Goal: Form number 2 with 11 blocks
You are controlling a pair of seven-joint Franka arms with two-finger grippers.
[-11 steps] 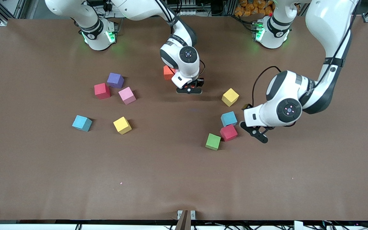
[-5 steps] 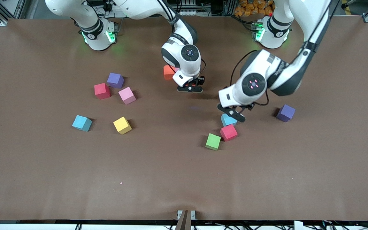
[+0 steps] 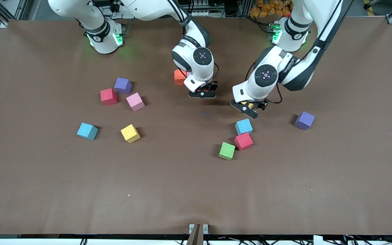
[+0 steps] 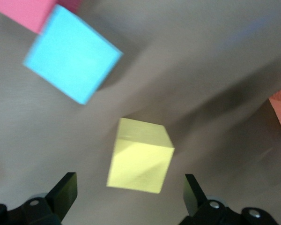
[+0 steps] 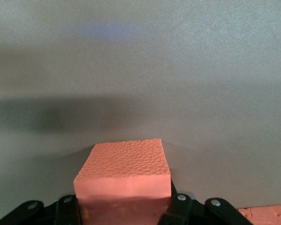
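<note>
Left gripper shifted over table.

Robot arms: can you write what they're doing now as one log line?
left gripper: open, over yellow block | right gripper: shut on orange block | number 2: not started

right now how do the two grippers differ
The right gripper is shut on an orange block; the left gripper is open and holds nothing. The right gripper holds its block above bare table; the left gripper hangs over a yellow block that lies loose on the table. Both are black two-finger grippers over the middle of the table.
</note>
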